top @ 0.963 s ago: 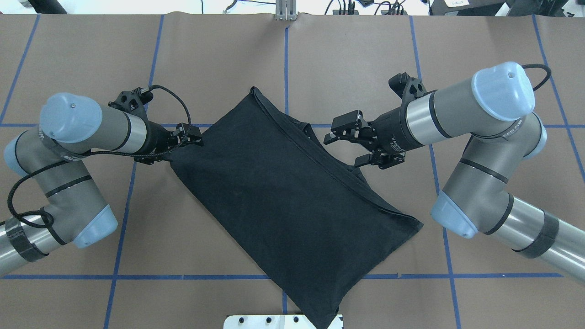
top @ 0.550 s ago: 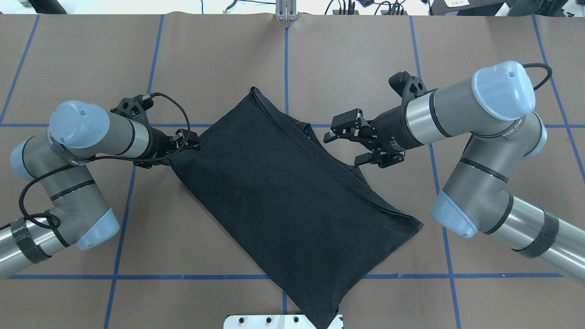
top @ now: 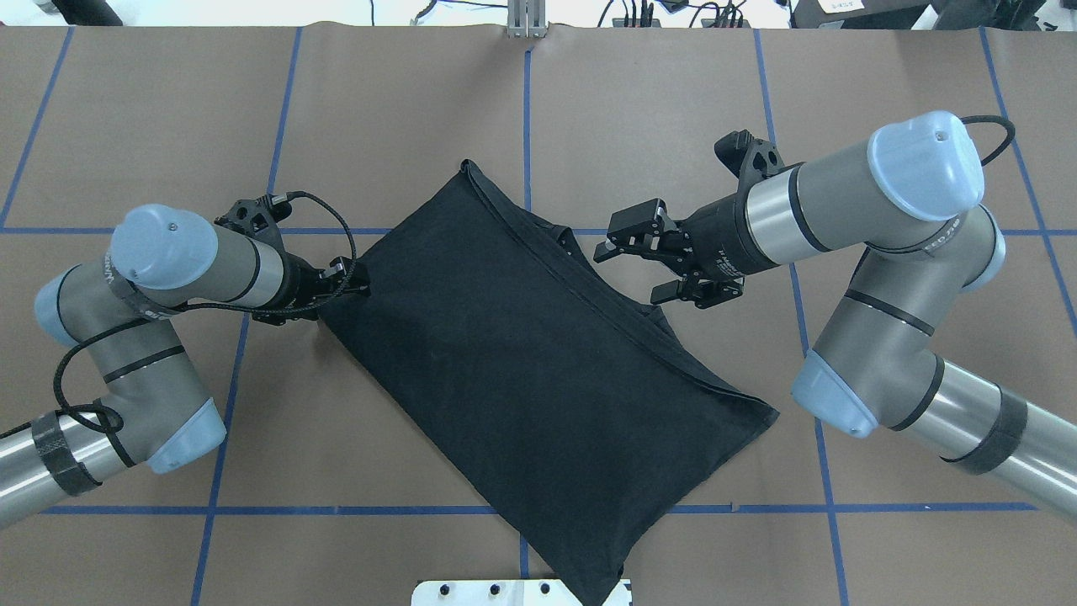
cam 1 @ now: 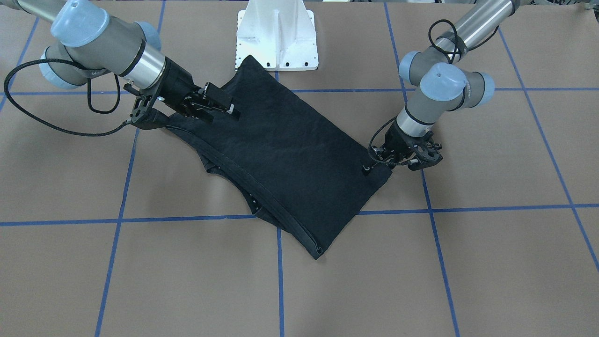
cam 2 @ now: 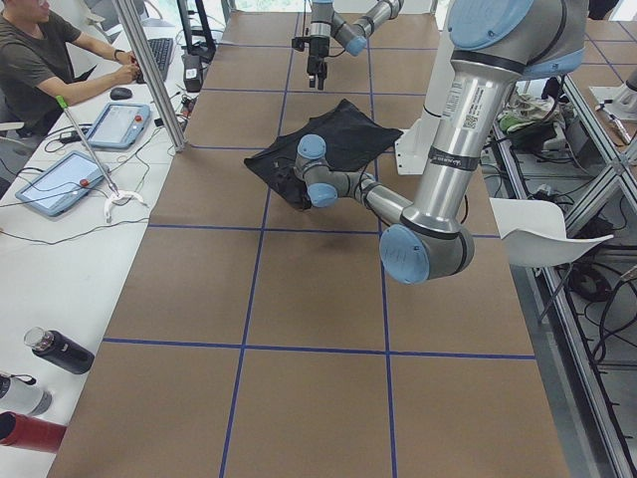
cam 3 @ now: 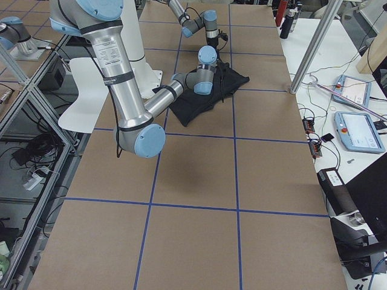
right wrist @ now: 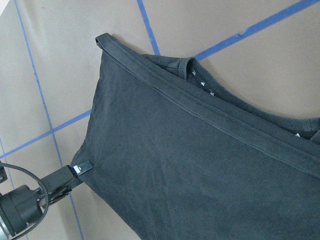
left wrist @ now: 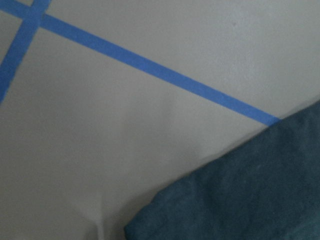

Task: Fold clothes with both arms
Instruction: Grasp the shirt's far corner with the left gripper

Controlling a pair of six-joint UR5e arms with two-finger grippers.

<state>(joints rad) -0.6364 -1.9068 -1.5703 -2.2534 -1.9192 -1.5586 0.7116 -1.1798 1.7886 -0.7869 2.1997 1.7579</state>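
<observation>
T-shirt (top: 538, 370), black, is folded into a long rectangle and lies flat on the counter (top: 353, 109), diagonally between the two pincers. Its cloth is matte and looks soft, with only faint creases. A stitched hem band (right wrist: 200, 107) runs along the long edge on the side of the right pincer. Close to that pincer the ribbed collar (right wrist: 185, 63) comes out from under the fold, with small white marks inside it.

The right pincer (top: 629, 273) is wide open, with its two black fingers far apart, just beside this long edge. The left pincer (top: 355, 282) is at the opposite short edge, near a corner. Its fingers are far apart and one tip lies on the cloth, but I cannot tell if it really grips it.

The counter is covered with smooth brown paper, divided into squares by blue tape lines (top: 526, 109). The shirt corner farthest from both pincers lies over the white base plate (top: 471, 591).
</observation>
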